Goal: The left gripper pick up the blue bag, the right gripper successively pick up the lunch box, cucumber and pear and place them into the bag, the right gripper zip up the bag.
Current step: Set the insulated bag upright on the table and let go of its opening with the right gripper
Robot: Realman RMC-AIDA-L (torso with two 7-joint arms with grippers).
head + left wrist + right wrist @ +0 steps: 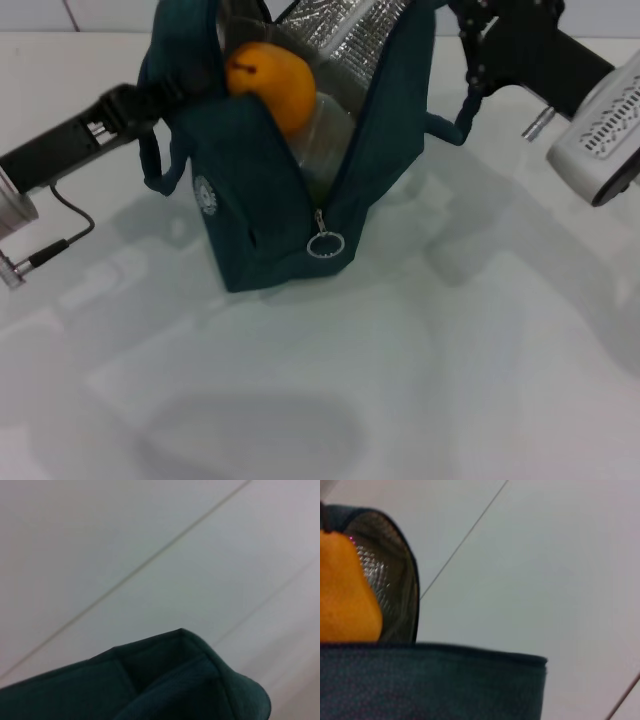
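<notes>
While head view shows zip pull (326,245), wrist views miss it

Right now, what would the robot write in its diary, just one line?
stage: zipping not begun | blue bag: open, pear on top of lunch box | left gripper: at bag's side | right gripper: by bag's far rim

The blue bag (430,680) fills the bottom of the frame, its dark teal wall ending in a stitched top edge. At the left edge, the orange-yellow pear (345,590) sits inside against the silver foil lining (387,580). A pale wall (545,565) lies behind.
</notes>
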